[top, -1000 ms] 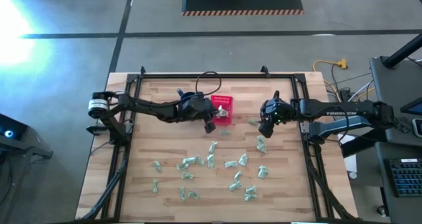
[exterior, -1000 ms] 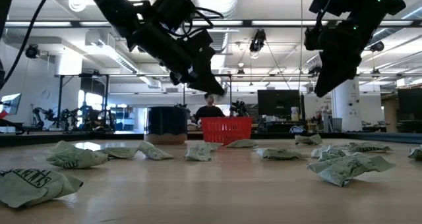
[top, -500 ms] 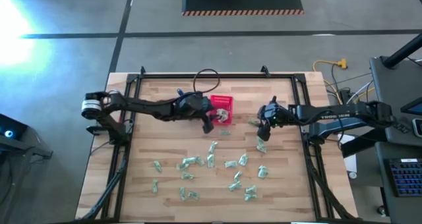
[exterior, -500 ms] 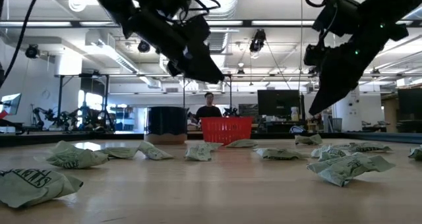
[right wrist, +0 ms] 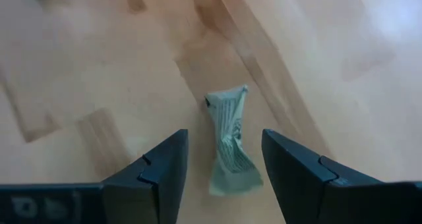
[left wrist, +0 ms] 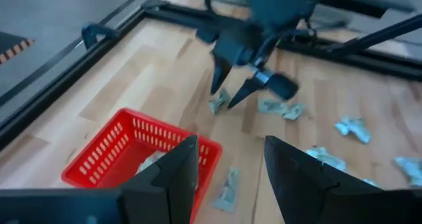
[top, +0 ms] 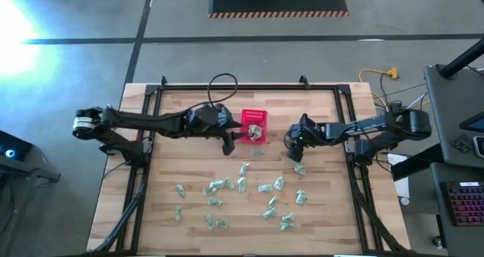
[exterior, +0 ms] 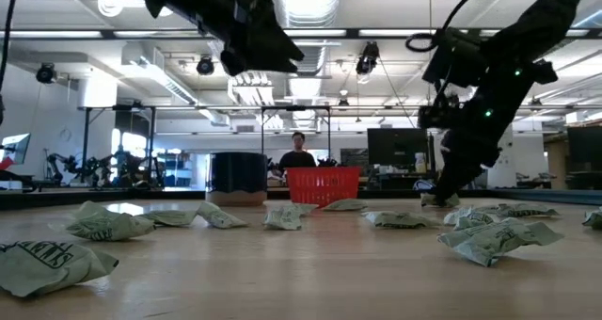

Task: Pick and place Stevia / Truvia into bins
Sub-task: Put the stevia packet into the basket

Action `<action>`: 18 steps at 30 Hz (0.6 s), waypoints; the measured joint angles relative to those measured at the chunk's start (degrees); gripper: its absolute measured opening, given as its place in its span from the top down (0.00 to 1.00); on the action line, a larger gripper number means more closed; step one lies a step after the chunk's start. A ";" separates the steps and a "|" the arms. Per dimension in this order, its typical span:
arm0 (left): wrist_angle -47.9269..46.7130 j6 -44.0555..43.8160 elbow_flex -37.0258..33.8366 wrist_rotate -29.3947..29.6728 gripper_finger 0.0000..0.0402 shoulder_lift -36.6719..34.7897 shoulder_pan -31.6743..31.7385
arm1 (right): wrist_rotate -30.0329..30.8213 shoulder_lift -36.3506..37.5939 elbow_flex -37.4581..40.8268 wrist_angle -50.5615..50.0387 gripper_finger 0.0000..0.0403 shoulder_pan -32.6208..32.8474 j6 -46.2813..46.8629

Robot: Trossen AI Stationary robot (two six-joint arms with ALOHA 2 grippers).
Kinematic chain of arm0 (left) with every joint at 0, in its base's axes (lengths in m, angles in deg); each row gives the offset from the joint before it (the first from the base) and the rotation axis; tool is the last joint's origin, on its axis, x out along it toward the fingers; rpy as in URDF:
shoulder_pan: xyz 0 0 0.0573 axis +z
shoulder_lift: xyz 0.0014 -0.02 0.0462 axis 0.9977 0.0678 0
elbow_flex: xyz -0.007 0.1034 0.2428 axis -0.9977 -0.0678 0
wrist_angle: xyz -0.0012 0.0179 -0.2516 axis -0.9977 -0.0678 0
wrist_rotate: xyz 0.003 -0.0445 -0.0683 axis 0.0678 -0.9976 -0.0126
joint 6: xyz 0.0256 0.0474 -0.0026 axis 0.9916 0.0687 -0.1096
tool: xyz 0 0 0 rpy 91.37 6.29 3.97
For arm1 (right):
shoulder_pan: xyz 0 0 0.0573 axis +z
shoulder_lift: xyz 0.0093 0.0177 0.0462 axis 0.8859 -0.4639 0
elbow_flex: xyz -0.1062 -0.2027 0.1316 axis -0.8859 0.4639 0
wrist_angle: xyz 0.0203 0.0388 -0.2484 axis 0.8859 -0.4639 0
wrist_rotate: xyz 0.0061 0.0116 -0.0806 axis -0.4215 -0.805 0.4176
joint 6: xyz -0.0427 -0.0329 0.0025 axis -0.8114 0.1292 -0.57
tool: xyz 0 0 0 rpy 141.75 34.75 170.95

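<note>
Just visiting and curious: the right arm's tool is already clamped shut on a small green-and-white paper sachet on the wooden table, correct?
Not clamped: the right wrist view shows the right tool open, its fingers either side of the small green-and-white paper sachet lying on the wooden table.

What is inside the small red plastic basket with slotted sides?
In the red slotted plastic basket, pale paper sachets lie on the floor. Its near wall and the left tool's fingers hide how many.

Red slotted basket (top: 254,125); pale green-white sachets (top: 242,183); light wood table (top: 181,166).
</note>
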 joint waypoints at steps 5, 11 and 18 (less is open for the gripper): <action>-2.01 -2.97 0.00 -0.08 0.61 -1.90 -1.03 | -0.15 -5.04 -2.63 -0.63 0.57 -0.30 2.60; -11.81 -8.46 -0.02 -1.11 0.61 -3.91 -3.64 | -3.35 -6.26 -5.22 -0.91 0.77 -0.37 0.78; -26.49 -11.87 -1.46 -2.62 0.61 -4.97 -8.68 | -4.90 -4.69 -8.07 -0.84 0.97 -0.32 -2.31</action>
